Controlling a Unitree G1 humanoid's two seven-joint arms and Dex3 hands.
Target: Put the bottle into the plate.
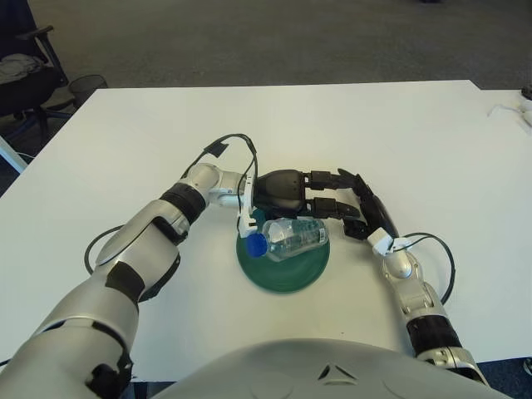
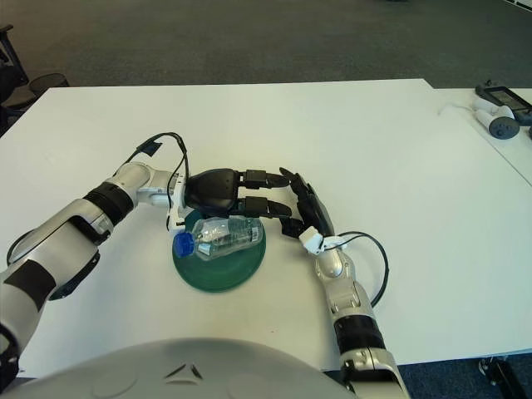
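A clear plastic bottle (image 1: 295, 237) with a blue cap (image 1: 255, 244) lies on its side in the dark green plate (image 1: 287, 278), cap pointing left. My left hand (image 1: 332, 193) hovers over the plate's far rim just behind the bottle. Its fingers are stretched out to the right and hold nothing. My right hand (image 1: 370, 212) shows just right of the plate, fingers extended toward the left hand's fingertips, apart from the bottle.
The plate sits near the front of a white table (image 1: 374, 125). A dark chair (image 1: 21, 75) and a wire basket (image 1: 87, 83) stand off the table's far left corner. Small devices (image 2: 499, 120) lie on the neighbouring table at right.
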